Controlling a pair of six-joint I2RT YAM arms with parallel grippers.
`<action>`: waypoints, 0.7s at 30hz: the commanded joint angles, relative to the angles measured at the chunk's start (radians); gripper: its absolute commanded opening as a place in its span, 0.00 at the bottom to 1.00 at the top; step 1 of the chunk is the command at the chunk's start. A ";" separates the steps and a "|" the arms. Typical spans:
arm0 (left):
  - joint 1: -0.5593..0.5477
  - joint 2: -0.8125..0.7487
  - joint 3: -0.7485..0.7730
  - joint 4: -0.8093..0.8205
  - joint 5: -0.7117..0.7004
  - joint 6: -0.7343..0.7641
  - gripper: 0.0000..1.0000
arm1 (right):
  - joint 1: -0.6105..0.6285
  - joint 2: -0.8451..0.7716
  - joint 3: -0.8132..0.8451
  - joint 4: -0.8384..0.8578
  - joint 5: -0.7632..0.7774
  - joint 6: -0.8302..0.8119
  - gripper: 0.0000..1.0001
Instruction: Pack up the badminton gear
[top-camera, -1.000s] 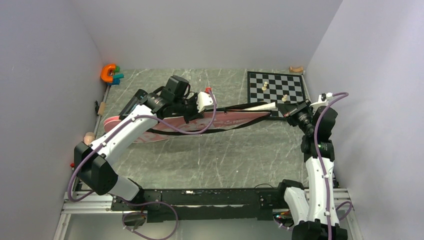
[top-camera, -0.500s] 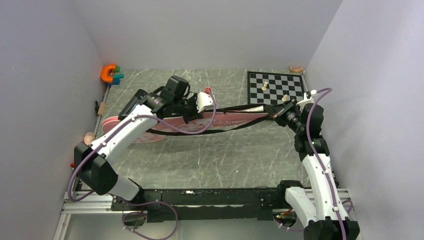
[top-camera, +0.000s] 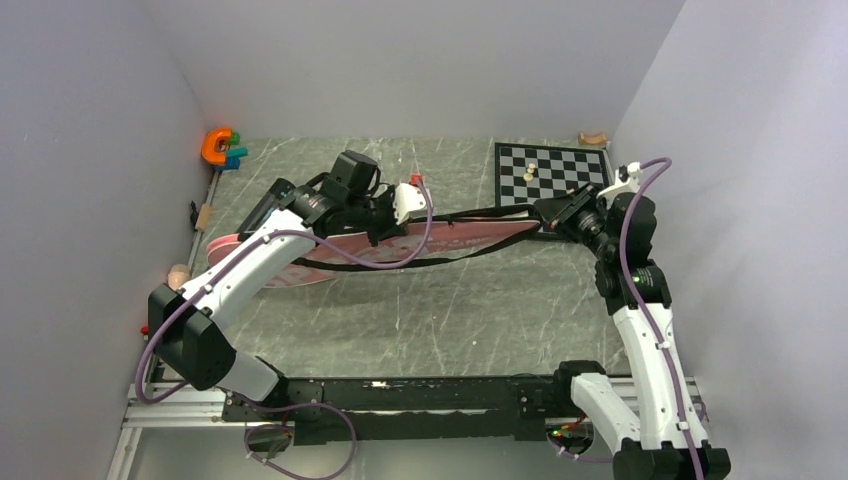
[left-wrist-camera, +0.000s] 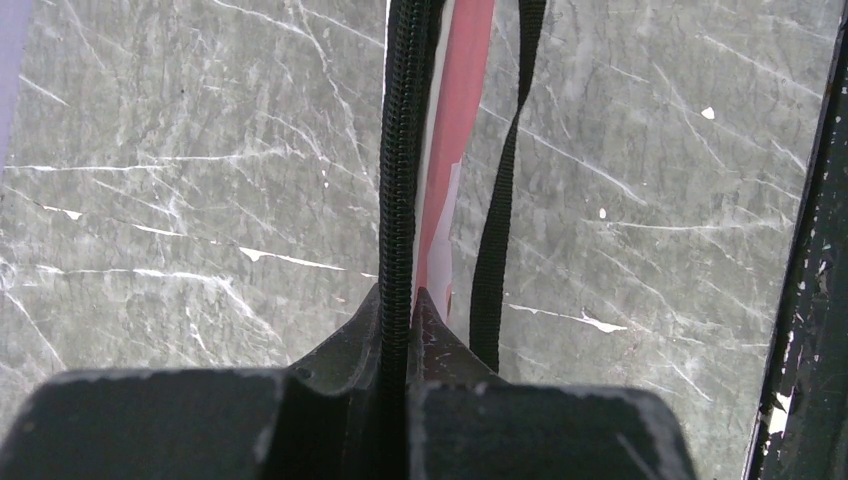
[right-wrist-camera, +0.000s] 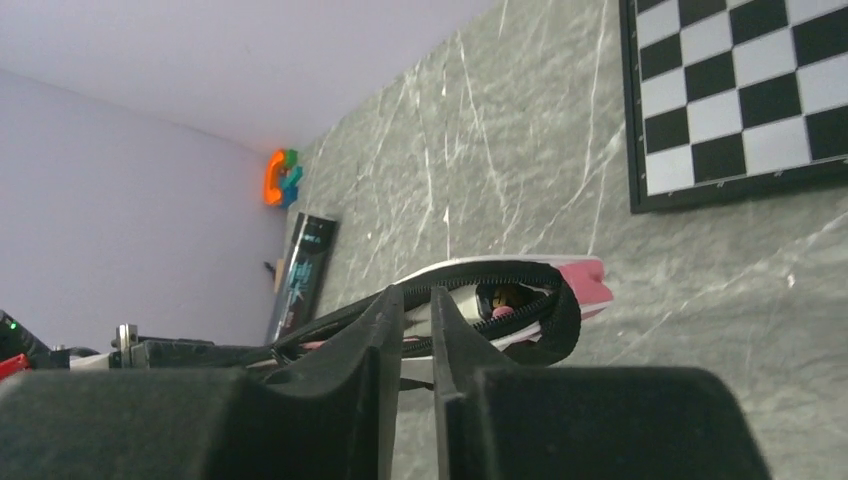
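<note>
The long pink racket bag (top-camera: 450, 238) is held up over the table, its black strap (left-wrist-camera: 505, 200) trailing beside it. My left gripper (top-camera: 385, 218) is over the bag's middle, and the left wrist view shows its jaws (left-wrist-camera: 400, 300) shut on the black zipper edge (left-wrist-camera: 400, 150). My right gripper (top-camera: 548, 210) is at the bag's narrow right end. Its jaws (right-wrist-camera: 416, 292) stand slightly apart with nothing clamped between them. Just beyond them the bag's end (right-wrist-camera: 560, 300) gapes open, with a pink tip and something yellow inside. A black tube (right-wrist-camera: 305, 270) lies beyond the bag.
A black-and-white chessboard (top-camera: 555, 175) with pale pieces lies at the back right, right behind my right gripper. An orange and teal toy (top-camera: 222, 147) sits in the back left corner. Small wooden bits lie along the left wall (top-camera: 203, 214) and at the back right (top-camera: 593, 137).
My right arm has swung left and away from the wall along the bag's narrow end, and its jaws have gone from shut to slightly apart. The left arm has held still.
</note>
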 joint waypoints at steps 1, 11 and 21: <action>-0.002 -0.065 0.014 0.079 0.024 0.008 0.00 | 0.006 -0.007 0.074 -0.059 0.061 -0.078 0.26; -0.002 -0.067 0.015 0.064 0.026 0.018 0.00 | 0.070 0.146 0.120 0.041 0.103 -0.106 0.13; -0.003 -0.050 0.020 0.070 0.029 0.009 0.00 | 0.242 0.136 0.059 0.019 0.199 -0.064 0.02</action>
